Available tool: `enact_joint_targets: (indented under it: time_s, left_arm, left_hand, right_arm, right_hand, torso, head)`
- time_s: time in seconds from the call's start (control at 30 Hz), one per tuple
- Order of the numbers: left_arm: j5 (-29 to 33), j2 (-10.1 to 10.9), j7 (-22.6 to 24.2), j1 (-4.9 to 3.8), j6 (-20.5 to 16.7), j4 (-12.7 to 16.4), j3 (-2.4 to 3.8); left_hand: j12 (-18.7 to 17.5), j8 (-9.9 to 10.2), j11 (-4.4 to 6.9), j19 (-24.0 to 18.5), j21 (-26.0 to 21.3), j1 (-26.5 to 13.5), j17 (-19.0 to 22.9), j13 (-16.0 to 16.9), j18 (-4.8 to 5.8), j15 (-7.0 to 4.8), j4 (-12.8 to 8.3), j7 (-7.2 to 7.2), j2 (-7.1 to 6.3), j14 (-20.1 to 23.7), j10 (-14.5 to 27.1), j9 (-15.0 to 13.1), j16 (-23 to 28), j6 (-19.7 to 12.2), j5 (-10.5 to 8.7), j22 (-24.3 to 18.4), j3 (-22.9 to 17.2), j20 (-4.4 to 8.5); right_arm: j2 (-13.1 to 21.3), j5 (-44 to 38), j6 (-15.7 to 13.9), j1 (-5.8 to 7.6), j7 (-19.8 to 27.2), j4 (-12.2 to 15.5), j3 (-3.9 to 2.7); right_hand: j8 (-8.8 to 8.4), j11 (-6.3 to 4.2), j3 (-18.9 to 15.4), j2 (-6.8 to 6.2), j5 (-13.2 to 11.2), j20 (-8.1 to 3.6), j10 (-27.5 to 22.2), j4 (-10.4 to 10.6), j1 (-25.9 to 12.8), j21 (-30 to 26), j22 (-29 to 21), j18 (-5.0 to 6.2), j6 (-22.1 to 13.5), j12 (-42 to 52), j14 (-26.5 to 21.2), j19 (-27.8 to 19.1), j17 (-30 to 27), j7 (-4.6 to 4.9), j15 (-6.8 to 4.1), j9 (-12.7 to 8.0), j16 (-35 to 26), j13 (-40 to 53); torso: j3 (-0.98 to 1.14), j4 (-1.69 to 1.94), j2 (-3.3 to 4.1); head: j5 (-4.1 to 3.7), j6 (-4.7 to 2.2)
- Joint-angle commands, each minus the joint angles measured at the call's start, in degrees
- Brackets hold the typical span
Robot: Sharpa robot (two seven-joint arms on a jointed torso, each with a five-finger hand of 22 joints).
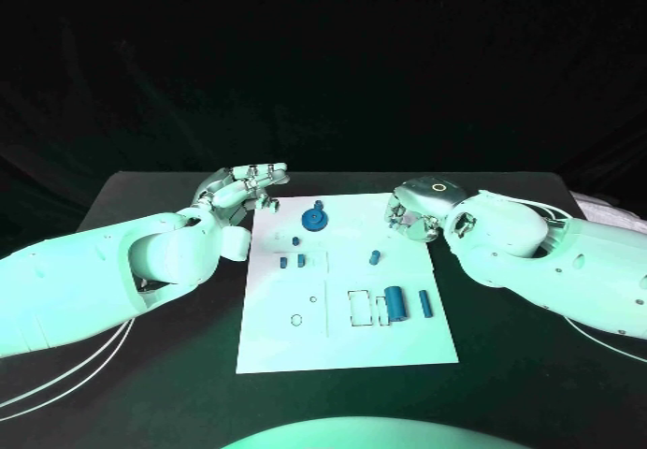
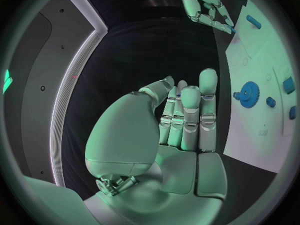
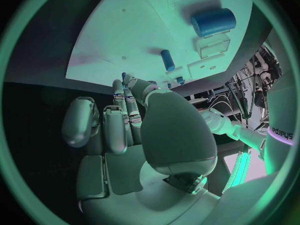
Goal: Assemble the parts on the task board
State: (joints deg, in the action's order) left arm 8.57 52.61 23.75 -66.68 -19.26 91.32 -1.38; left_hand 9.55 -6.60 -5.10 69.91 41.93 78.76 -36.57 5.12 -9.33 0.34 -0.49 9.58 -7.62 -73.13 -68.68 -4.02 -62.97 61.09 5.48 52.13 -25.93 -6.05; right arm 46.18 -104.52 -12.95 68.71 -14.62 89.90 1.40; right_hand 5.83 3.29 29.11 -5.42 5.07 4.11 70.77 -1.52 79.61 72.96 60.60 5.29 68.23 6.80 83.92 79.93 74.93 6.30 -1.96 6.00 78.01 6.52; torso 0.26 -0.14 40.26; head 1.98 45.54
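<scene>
Only the right hand holds something, the left hand (image 1: 247, 190) and right hand (image 1: 415, 213) flanking the upper task board (image 1: 344, 346), where the gear (image 1: 314, 221) sits upper-centre and a careless reach could knock loose parts (image 1: 395, 301) askew.

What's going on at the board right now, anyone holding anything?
Yes, one small piece is held. The left robot hand hovers at the white board's far left corner with fingers together, empty. The right robot hand sits at the far right edge; it pinches something small. The blue gear, cylinder and smaller pieces lie on the board.
</scene>
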Motion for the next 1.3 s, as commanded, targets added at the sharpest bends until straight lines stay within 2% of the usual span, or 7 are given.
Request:
enact_joint_targets:
  time_s: [0.03,0.27,0.43,0.63,0.83,1.0,1.3]
  left_arm:
    - [0.24,-0.11,0.22,0.00,1.11,-0.03,0.04]
    - [0.24,-0.24,0.20,0.00,1.23,-0.08,0.04]
    - [0.24,-0.39,0.13,0.00,1.45,-0.05,0.04]
    - [0.24,-0.54,0.12,0.00,1.72,0.08,0.04]
    - [0.24,-0.77,0.06,0.00,1.93,0.31,0.04]
    - [0.24,-0.97,0.03,0.00,2.08,0.53,0.04]
    - [0.24,-1.47,-0.05,0.01,2.23,0.44,0.04]
  left_hand:
    - [0.25,-0.19,0.00,-0.43,-0.36,-0.12,0.05,0.09,-0.59,0.03,-0.05,-0.04,0.39,0.56,0.44,0.03,0.32,-0.24,-0.03,-0.05,0.33,-0.16]
    - [0.31,-0.18,-0.03,-0.42,-0.45,-0.09,0.16,0.10,-0.59,0.05,-0.09,0.00,0.42,0.62,0.56,0.05,0.35,-0.33,-0.03,-0.12,0.44,-0.16]
    - [0.31,-0.18,-0.03,-0.42,-0.45,-0.09,0.16,0.10,-0.59,0.05,-0.09,0.00,0.42,0.62,0.56,0.05,0.35,-0.33,-0.03,-0.12,0.44,-0.16]
    - [0.35,-0.18,-0.05,-0.44,-0.57,-0.08,0.30,0.10,-0.60,0.07,-0.11,0.02,0.44,0.67,0.64,0.05,0.40,-0.39,-0.02,-0.21,0.51,-0.17]
    - [0.40,-0.18,-0.08,-0.44,-0.65,-0.10,0.34,0.10,-0.60,0.08,-0.11,0.05,0.45,0.71,0.71,0.06,0.40,-0.44,-0.03,-0.27,0.61,-0.18]
    - [0.40,-0.18,-0.08,-0.44,-0.65,-0.10,0.34,0.10,-0.60,0.08,-0.11,0.05,0.45,0.71,0.71,0.06,0.40,-0.44,-0.03,-0.27,0.61,-0.18]
    - [0.46,-0.20,-0.10,-0.47,-0.79,-0.13,0.45,0.11,-0.61,0.10,-0.10,0.06,0.47,0.77,0.77,0.06,0.44,-0.47,-0.04,-0.37,0.73,-0.19]
  right_arm:
    - [0.59,0.90,-2.41,0.14,-0.51,1.54,-0.11]
    - [0.99,2.60,-2.43,0.15,0.02,4.83,-0.21]
    - [-0.14,3.67,-1.53,-0.36,0.85,7.91,-0.07]
    - [-2.84,4.18,0.44,-2.00,2.31,9.72,0.47]
    - [-5.51,5.40,2.43,-4.34,4.73,9.37,0.88]
    - [-7.22,5.43,4.03,-5.76,5.52,8.28,1.04]
    - [-9.83,4.69,5.27,-7.02,5.65,5.33,1.24]
  right_hand:
    - [0.09,-0.65,0.27,0.27,0.35,-0.10,1.01,-0.29,-0.04,0.38,0.11,0.24,0.29,-0.03,3.43,0.43,0.14,0.11,-0.04,0.09,0.13,-0.02]
    - [0.09,-0.63,0.32,0.26,0.36,-0.10,1.05,-0.32,-0.06,0.41,0.14,0.23,0.31,-0.06,3.44,0.45,0.17,0.14,-0.02,0.11,0.16,-0.05]
    - [0.08,-0.60,0.38,0.26,0.37,-0.10,1.10,-0.36,-0.06,0.42,0.17,0.23,0.33,-0.09,3.44,0.46,0.19,0.18,-0.01,0.12,0.18,-0.07]
    - [0.05,-0.58,0.47,0.27,0.44,-0.09,1.14,-0.43,-0.07,0.41,0.14,0.24,0.33,-0.15,3.44,0.45,0.18,0.23,0.01,0.14,0.18,-0.11]
    - [-0.08,-0.47,0.60,0.14,0.61,-0.07,1.11,-0.65,-0.15,0.28,-0.11,0.29,0.21,-0.40,3.41,0.37,0.04,0.36,0.08,0.16,0.08,-0.25]
    - [-0.20,-0.39,0.75,0.16,0.86,-0.04,1.08,-0.81,-0.19,0.31,-0.05,0.27,0.10,-0.60,3.40,0.39,0.04,0.45,0.14,0.17,0.10,-0.37]
    - [-0.24,-0.35,0.78,0.16,0.97,-0.02,1.09,-0.84,-0.27,0.34,-0.03,0.27,0.06,-0.69,3.41,0.40,0.06,0.50,0.17,0.19,0.12,-0.42]
  torso:
    - [0.06,0.01,0.05]
    - [0.02,0.15,0.07]
    - [-0.08,0.13,0.04]
    - [-0.06,0.15,0.06]
    - [-0.11,0.29,0.13]
    - [-0.15,0.40,0.12]
    - [-0.13,0.18,0.09]
  head:
    - [0.01,-0.08]
    - [0.20,-0.12]
    - [0.98,0.14]
    - [2.27,1.05]
    - [3.54,1.60]
    - [3.79,2.06]
    - [4.35,2.36]
